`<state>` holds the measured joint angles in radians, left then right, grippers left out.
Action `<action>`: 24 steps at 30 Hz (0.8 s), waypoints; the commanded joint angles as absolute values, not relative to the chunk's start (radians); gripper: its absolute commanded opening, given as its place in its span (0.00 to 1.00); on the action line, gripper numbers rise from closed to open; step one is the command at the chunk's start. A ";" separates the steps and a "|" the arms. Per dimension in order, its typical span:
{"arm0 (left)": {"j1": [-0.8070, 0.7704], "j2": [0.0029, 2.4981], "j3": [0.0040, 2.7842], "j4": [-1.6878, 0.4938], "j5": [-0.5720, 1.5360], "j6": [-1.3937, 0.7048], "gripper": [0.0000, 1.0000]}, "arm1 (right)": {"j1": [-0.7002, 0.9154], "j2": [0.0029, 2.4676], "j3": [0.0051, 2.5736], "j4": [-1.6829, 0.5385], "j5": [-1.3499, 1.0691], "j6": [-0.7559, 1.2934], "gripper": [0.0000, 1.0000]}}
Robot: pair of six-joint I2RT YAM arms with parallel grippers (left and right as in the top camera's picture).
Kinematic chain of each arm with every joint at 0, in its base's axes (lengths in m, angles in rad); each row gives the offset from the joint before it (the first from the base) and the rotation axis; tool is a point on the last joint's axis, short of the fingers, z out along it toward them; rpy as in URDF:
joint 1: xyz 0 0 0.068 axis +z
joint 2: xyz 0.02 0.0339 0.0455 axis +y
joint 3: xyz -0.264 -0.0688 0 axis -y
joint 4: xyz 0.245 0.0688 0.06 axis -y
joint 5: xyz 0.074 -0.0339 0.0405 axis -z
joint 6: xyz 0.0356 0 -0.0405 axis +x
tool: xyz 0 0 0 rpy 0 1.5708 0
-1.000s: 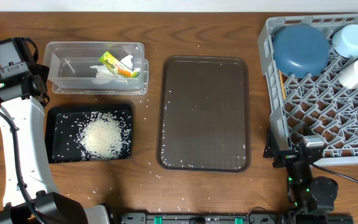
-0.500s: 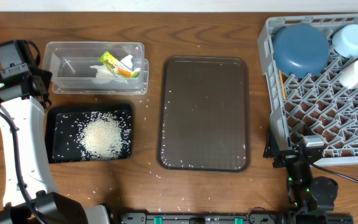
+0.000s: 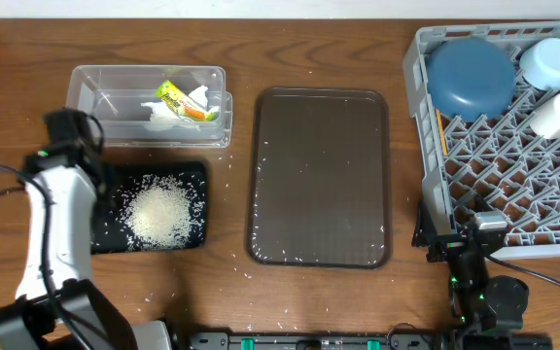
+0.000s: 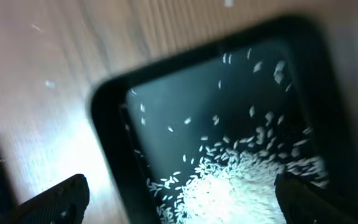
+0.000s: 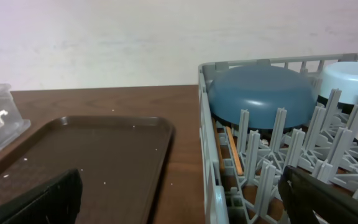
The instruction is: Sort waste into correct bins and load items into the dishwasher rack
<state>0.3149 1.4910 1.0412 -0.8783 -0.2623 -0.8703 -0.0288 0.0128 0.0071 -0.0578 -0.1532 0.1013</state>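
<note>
Extends left arm (image 3: pixel 52 224) forward, left end effector (image 4: pixel 185 202) aimed downward, fingers spread wide. Holds right arm (image 3: pixel 479 282) folded low, right end effector (image 5: pixel 179 202) level, fingers likewise apart.

Overhead: bright, even light from above, with soft, short shadows at the rack (image 3: pixel 421 117) and tub (image 3: pixel 105 102). Left wrist: dimmer and motion-blurred, the rice (image 4: pixel 241 183) and black tray (image 4: pixel 107 118) smeared. Right wrist: sharp at the bowl (image 5: pixel 260 96), a pale sheen on the brown tray (image 5: pixel 92 155), lower corners dark and unfocused.
</note>
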 commanded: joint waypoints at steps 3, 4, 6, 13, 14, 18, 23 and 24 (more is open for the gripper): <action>0.267 1.391 0.855 -0.783 -0.221 -0.865 0.98 | -0.038 0.006 0.006 -0.063 -0.146 0.088 0.99; 0.262 1.372 0.831 -0.784 -0.201 -0.865 0.98 | -0.038 0.006 0.006 -0.063 -0.146 0.088 0.99; 0.255 1.326 0.784 -0.783 -0.060 -0.865 0.98 | -0.038 0.006 0.006 -0.063 -0.146 0.088 0.99; 0.258 1.073 0.636 -0.729 -0.007 -0.860 0.98 | -0.038 0.006 0.006 -0.063 -0.146 0.088 0.99; 0.258 1.028 0.610 -0.715 -0.028 -0.860 0.98 | -0.038 0.006 0.006 -0.063 -0.146 0.088 0.99; 0.257 0.913 0.519 -0.624 -0.023 -0.736 0.98 | -0.038 0.006 0.006 -0.063 -0.146 0.088 0.99; 0.255 0.800 0.393 -0.340 0.179 -0.386 0.98 | -0.038 0.006 0.006 -0.063 -0.146 0.088 0.99; 0.255 0.774 0.366 -0.293 0.213 -0.361 0.98 | -0.038 0.006 0.006 -0.063 -0.146 0.088 0.99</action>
